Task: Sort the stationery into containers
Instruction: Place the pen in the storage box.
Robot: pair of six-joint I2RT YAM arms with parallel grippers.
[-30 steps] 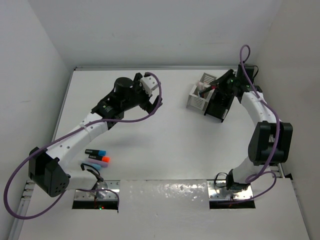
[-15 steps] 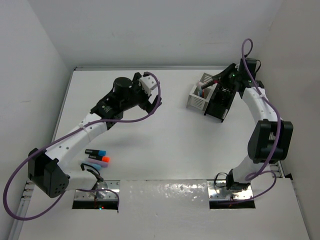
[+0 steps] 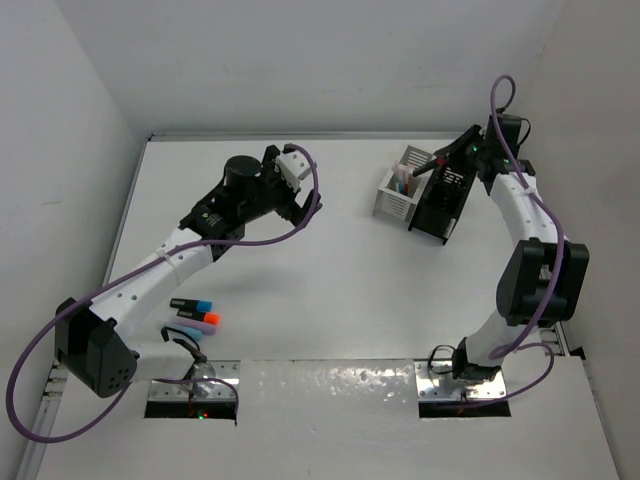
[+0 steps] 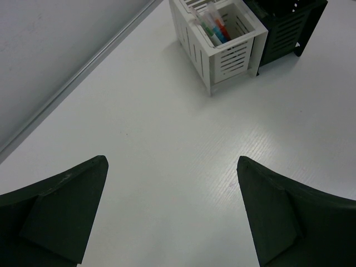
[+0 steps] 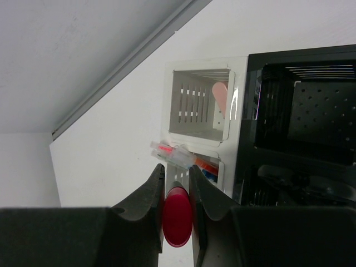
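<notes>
Stationery showed in three places. A red pen [image 5: 177, 217] was clamped between the two fingers of the right pincer [image 5: 177, 177], its rounded glossy end facing the wrist camera. Whether the clear piece just past the fingertips belonged to it could not be told. Seen from above, the right pincer [image 3: 432, 165] hung over the white organiser [image 3: 397, 192] at the far right of the surface [image 3: 330, 280].

Below the pen, the white organiser [image 5: 167, 105] was square and slatted, split into compartments. One compartment held a pink eraser [image 5: 221, 95] leaning against its wall. The neighbouring one held thin pens [image 5: 203, 166] in red and blue. In the left wrist view those pens [image 4: 216, 29] stood tilted inside the white organiser [image 4: 222, 50]. The black organiser [image 5: 300, 128] stood touching its side, and its insides were too dark to read.

Four stubby highlighters lay loose and side by side near the left arm's base, well apart from both organisers. One was a black-bodied one with a blue tip [image 3: 195, 304] and another a black-bodied one with an orange tip [image 3: 203, 320].

The left pincer [image 3: 306, 207] hovered over the far middle of the surface. Its dark fingers [image 4: 61, 214] stood wide apart with only bare white surface between them.
</notes>
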